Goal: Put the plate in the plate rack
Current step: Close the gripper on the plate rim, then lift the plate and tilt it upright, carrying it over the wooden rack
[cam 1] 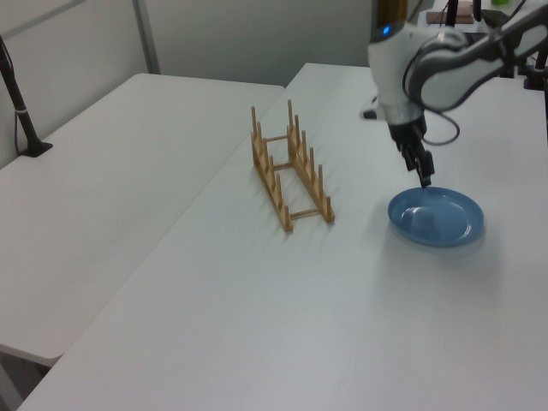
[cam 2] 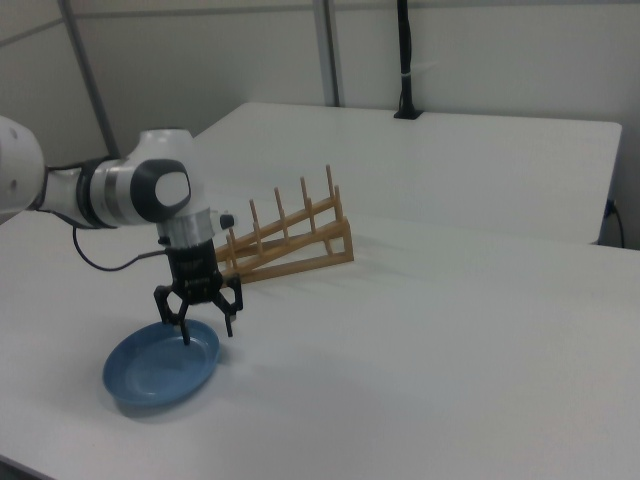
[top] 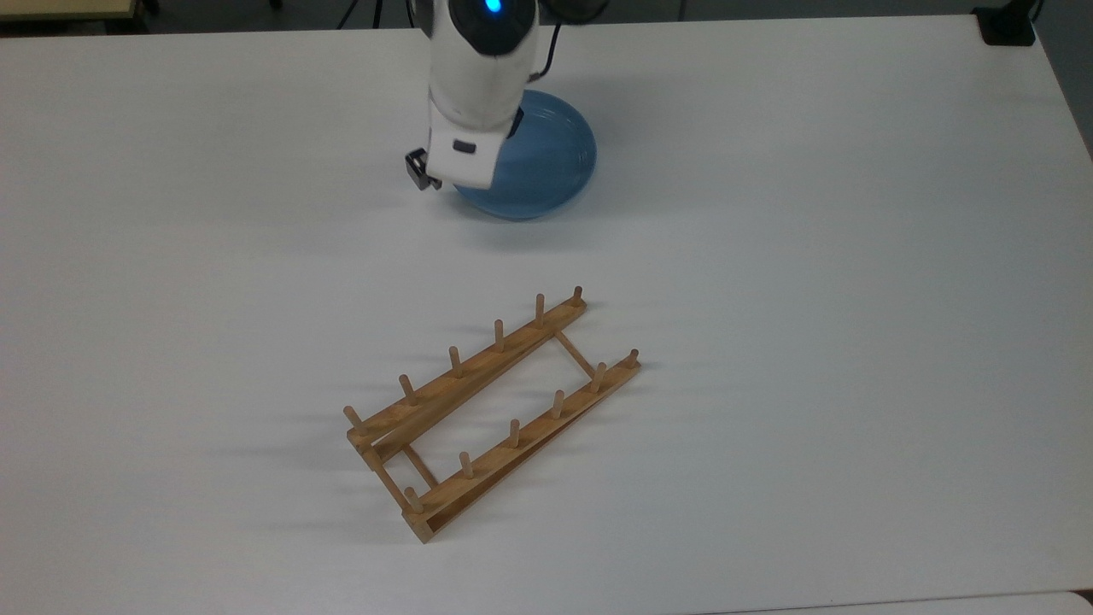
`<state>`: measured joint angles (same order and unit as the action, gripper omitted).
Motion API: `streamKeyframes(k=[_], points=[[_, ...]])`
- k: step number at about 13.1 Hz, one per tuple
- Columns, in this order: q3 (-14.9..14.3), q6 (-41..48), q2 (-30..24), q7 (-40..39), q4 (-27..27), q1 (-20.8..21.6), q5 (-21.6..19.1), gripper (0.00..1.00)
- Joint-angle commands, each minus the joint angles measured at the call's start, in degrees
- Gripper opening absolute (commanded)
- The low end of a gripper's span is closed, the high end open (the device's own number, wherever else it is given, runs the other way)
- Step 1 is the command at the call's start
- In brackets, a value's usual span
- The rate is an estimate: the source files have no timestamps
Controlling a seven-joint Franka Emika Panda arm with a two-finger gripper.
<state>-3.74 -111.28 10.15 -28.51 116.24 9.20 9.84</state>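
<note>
The light-blue plate point(top: 555, 162) point(cam 1: 437, 217) point(cam 2: 160, 365) lies flat on the white table. My arm point(top: 478, 77) hangs over the plate's left half in the top view. My gripper point(cam 2: 208, 330) point(cam 1: 424, 175) points down, open, at the plate's left edge in the top view. In the right view one finger hangs over the plate's inside and the other just outside the rim. Nothing is held. The wooden plate rack point(top: 491, 410) point(cam 1: 291, 167) point(cam 2: 285, 245) stands apart from the plate, with nothing between its pegs.
A second white table point(cam 1: 111, 171) adjoins this one along a seam. A black post point(cam 1: 21, 111) point(cam 2: 403, 60) stands on it. A black object point(top: 1008, 26) sits at the top view's upper right table corner.
</note>
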Motion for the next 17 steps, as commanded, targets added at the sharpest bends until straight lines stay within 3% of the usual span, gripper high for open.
streamKeyframes(k=[1, 2, 4, 5, 10, 14, 17], points=[[-0.47, -2.79, 2.94, -0.93, 0.13, 1.08, 1.58, 0.38], [-0.47, -2.89, 3.12, -0.93, 0.04, 0.99, 1.67, 0.31], [-0.47, -2.89, 3.13, -0.93, -0.22, 0.91, 1.67, 0.06], [-0.47, -2.02, 2.86, -0.84, -1.26, 0.82, 1.58, 0.0], [-0.39, 7.21, 1.81, 1.34, -10.83, 0.64, 0.62, 0.0], [-0.04, 9.86, 1.28, 11.26, -21.47, 2.48, 0.53, 0.0], [-0.38, 4.36, 1.28, 21.72, -30.0, 2.4, 1.76, 0.0]])
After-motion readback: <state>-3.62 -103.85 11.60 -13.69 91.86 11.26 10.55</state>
